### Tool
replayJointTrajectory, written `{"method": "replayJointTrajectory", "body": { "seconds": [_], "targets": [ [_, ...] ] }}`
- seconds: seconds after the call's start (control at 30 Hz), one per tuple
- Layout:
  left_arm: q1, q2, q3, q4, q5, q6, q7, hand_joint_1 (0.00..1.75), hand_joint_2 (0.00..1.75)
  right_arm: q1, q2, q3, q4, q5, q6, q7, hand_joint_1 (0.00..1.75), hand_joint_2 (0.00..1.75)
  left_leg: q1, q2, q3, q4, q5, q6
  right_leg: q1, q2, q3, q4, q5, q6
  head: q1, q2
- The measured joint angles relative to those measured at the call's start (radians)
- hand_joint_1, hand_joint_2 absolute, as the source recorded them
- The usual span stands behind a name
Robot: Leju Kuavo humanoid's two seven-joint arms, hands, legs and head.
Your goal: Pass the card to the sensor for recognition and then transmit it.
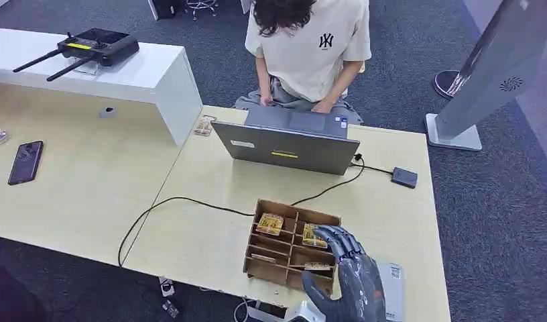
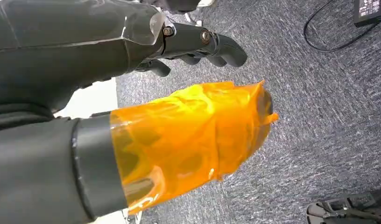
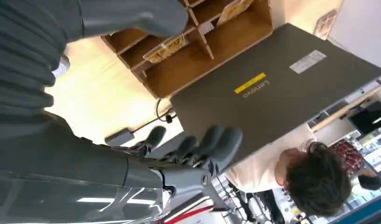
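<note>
Cards (image 1: 310, 236) lie in the wooden box (image 1: 264, 270), just beside the right hand's (image 1: 348, 272) fingers (image 1: 338, 240).

Laptop (image 1: 287, 142) behind divided box (image 1: 291, 247) — on table (image 1: 204, 235)

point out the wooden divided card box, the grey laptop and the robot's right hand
wooden divided card box (image 1: 263, 270), head view, front wall
grey laptop (image 1: 284, 146), head view, lid back
right hand (image 1: 348, 268), head view, back of hand

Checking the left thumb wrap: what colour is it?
Translucent orange, on the left robot hand; left wrist view.
</note>
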Motion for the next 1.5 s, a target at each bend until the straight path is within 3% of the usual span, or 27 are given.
{"method": "replayJointTrajectory", "body": {
  "seconds": [0.03,0.07,0.13,0.17,0.43,0.5,0.53,0.6,0.87,1.23,1.5],
  "targets": [
    [0.0,0.0,0.002,0.0,0.0,0.0,0.0,0.0,0.0,0.0,-0.002,0.002,0.003,0.003,0.0,0.003,0.47,1.75,0.0,0.0,0.0,0.0,0.0,0.0,0.0,0.0,0.0,0.0,0.0,0.0,0.0,0.0],
    [-0.001,0.0,0.002,0.0,-0.001,0.0,0.0,0.0,0.0,-0.001,-0.004,0.005,0.007,0.011,0.0,0.007,0.82,1.75,0.0,0.0,0.0,0.0,0.0,0.0,0.0,0.0,0.0,0.0,0.0,0.0,0.0,0.0],
    [-0.002,0.0,0.003,0.0,-0.004,-0.002,0.0,0.0,0.0,-0.004,-0.009,0.015,0.015,0.04,0.001,0.02,1.01,1.75,0.0,0.0,0.0,0.0,0.0,0.0,0.0,0.0,0.0,0.0,0.0,0.0,0.0,0.0],
    [-0.003,0.0,0.003,0.0,-0.006,-0.002,0.0,0.0,0.0,-0.007,-0.01,0.021,0.021,0.054,0.001,0.026,1.33,1.75,0.0,0.0,0.0,0.0,0.0,0.0,0.0,0.0,0.0,0.0,0.0,0.0,0.0,0.0],
    [-0.011,0.0,0.004,0.0,-0.016,-0.004,0.001,0.0,0.0,-0.029,-0.011,0.038,0.077,0.122,0.0,0.056,1.34,1.75,0.0,0.0,0.0,0.0,0.0,0.0,0.0,0.0,0.0,0.0,0.0,0.0,0.0,0.0],
    [-0.012,0.0,0.004,0.0,-0.019,-0.004,0.002,0.0,0.0,-0.035,-0.011,0.042,0.089,0.141,0.0,0.068,1.13,1.75,0.0,0.0,0.0,0.0,0.0,0.0,0.0,0.0,0.0,0.0,0.0,0.0,0.0,0.0],
    [-0.012,0.0,0.004,0.0,-0.02,-0.005,0.002,0.0,0.0,-0.036,-0.011,0.042,0.099,0.154,0.0,0.076,1.13,1.75,0.0,0.0,0.0,0.0,0.0,0.0,0.0,0.0,0.0,0.0,0.0,0.0,0.0,0.0],
    [-0.013,0.0,0.004,0.0,-0.021,-0.005,0.002,0.0,0.0,-0.039,-0.011,0.044,0.115,0.173,-0.002,0.087,0.63,1.75,0.0,0.0,0.0,0.0,0.0,0.0,0.0,0.0,0.0,0.0,0.0,0.0,0.0,0.0],
    [-0.014,0.0,0.004,0.0,-0.024,-0.009,0.003,0.0,0.0,-0.048,-0.011,0.045,0.16,0.209,-0.002,0.103,0.58,1.75,0.0,0.0,0.0,0.0,0.0,0.0,0.0,0.0,0.0,0.0,0.0,0.0,0.0,0.0],
    [-0.015,0.0,0.007,0.0,-0.024,-0.007,0.006,0.0,0.0,-0.052,-0.011,0.045,0.194,0.23,0.0,0.113,0.75,1.75,0.0,0.0,0.0,0.0,0.0,0.0,0.0,0.0,0.0,0.0,0.0,0.0,0.0,0.0],
    [-0.015,0.0,0.008,0.0,-0.025,-0.003,0.013,0.0,0.0,-0.059,-0.011,0.045,0.211,0.251,0.01,0.12,0.79,1.75,0.0,0.0,0.0,0.0,0.0,0.0,0.0,0.0,0.0,0.0,0.0,0.0,0.0,0.0]
  ]
}}
